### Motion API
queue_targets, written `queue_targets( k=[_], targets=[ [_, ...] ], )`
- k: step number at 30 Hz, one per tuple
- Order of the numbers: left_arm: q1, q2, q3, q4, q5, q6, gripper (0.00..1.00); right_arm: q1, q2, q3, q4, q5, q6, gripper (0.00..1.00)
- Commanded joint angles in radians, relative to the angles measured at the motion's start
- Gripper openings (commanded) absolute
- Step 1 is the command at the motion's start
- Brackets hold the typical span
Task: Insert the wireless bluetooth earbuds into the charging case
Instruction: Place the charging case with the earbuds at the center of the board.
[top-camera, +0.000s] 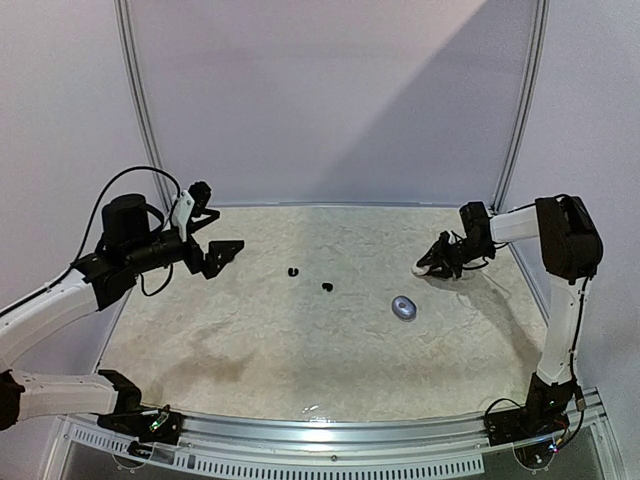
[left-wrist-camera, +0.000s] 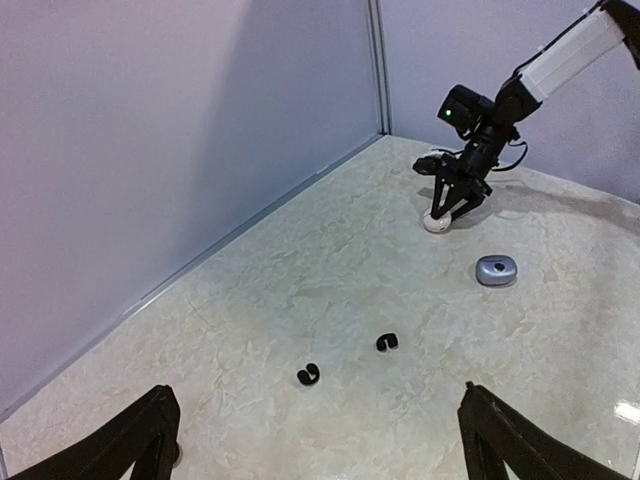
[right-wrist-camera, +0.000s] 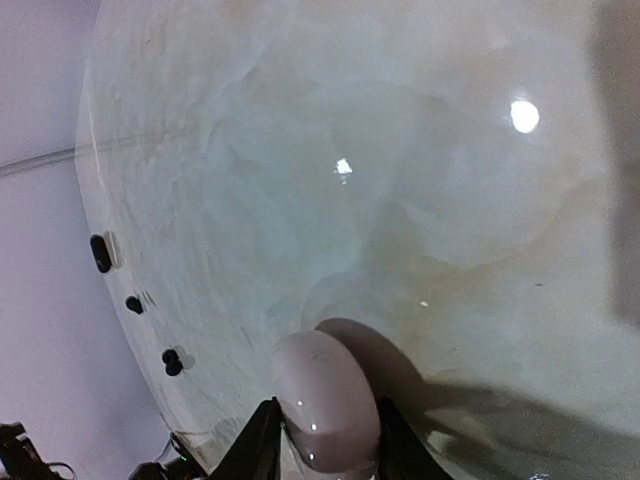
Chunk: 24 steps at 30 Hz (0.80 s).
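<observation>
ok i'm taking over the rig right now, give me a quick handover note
Left gripper: wide open, empty, raised over the left side of the table.
Right gripper: down at the far right, its fingers on either side of a whitish pebble-shaped case; whether it grips firmly is unclear.
Two black earbuds lie loose mid-table, apart from each other.
A grey-blue case sits on the table between them and the right gripper.
Done: no earbud shows in any case.
Left: pick up the earbuds and seat them in a case.
</observation>
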Motion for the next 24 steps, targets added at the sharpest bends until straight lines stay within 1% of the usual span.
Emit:
queue_targets(
  k=[1,4,7,9,11,12,13,17,20,21,24],
  targets=[
    [0.014,0.060,0.022,0.043,-0.033,-0.015,0.99,-0.007,0.063,0.002,-0.130,0.023,-0.032,0.40],
    [0.014,0.091,0.034,0.055,-0.036,-0.026,0.99,-0.015,0.056,0.028,-0.212,0.076,-0.056,0.49],
    [0.016,0.115,0.038,0.069,-0.030,-0.033,0.99,-0.015,0.047,0.081,-0.320,0.158,-0.104,0.60],
    [0.015,0.126,0.039,0.078,-0.024,-0.037,0.99,-0.015,0.035,0.104,-0.373,0.211,-0.133,0.71],
    [0.015,0.132,0.041,0.080,-0.019,-0.038,0.99,-0.015,0.009,0.119,-0.413,0.266,-0.157,0.84],
    [0.015,0.134,0.040,0.082,-0.016,-0.038,0.99,-0.015,-0.001,0.127,-0.435,0.293,-0.169,0.92],
    [0.015,0.135,0.039,0.083,-0.014,-0.035,0.99,-0.015,-0.013,0.142,-0.465,0.322,-0.191,0.98],
    [0.016,0.142,0.040,0.092,-0.008,-0.004,0.99,0.004,-0.033,0.225,-0.571,0.426,-0.281,0.99],
    [0.027,0.165,0.075,0.032,-0.028,0.009,0.99,0.039,-0.059,0.306,-0.636,0.566,-0.341,0.99],
    [0.034,0.180,0.100,-0.016,-0.033,0.012,0.98,0.050,-0.072,0.334,-0.649,0.618,-0.358,0.99],
    [0.052,0.271,0.240,-0.298,-0.100,0.026,0.98,0.076,-0.101,0.388,-0.634,0.741,-0.392,0.99]
  ],
)
